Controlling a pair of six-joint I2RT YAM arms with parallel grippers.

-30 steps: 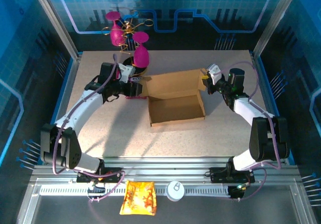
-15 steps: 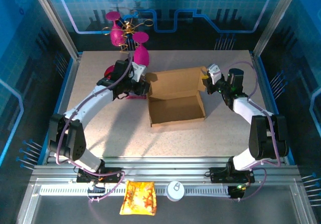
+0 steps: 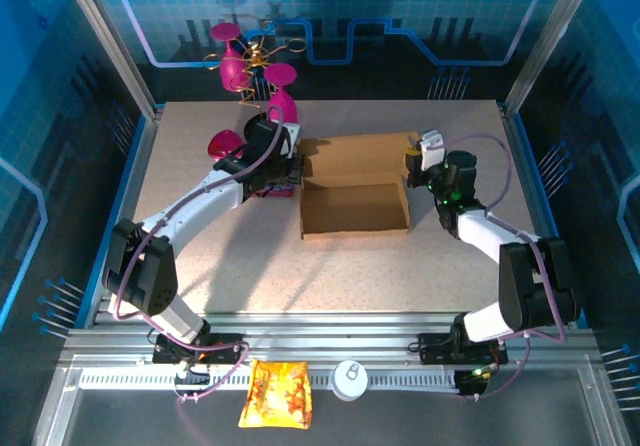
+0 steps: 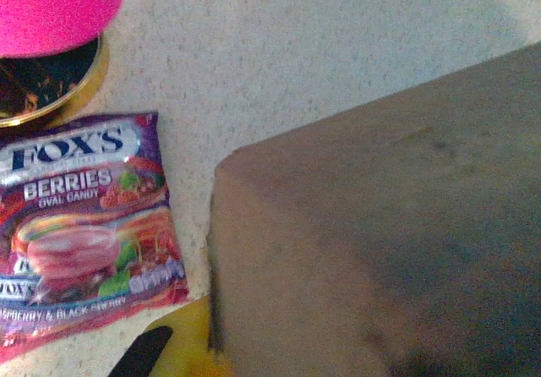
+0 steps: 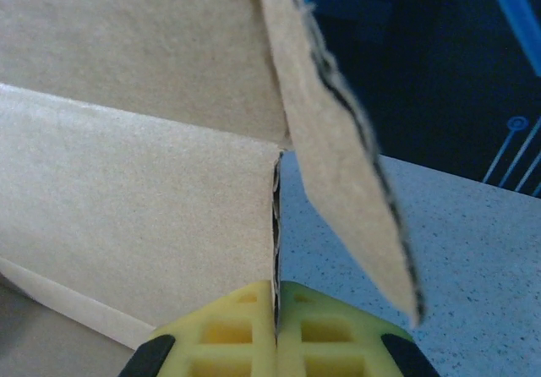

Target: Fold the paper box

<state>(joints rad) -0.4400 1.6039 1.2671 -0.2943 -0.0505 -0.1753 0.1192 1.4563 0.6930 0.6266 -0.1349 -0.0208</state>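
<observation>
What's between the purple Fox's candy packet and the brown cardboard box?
Left wrist view: a narrow strip of bare speckled tabletop separates packet and box; a yellow fingertip intrudes at the bottom.

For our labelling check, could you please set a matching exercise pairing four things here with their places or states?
1 paper box
2 right claw
3 berry candy packet
4 orange packet

a on the near metal rail
b open-topped, middle of the table
c shut on a cardboard edge
d lying beside the box's left side

Pairs: 1-b, 2-c, 3-d, 4-a
</observation>
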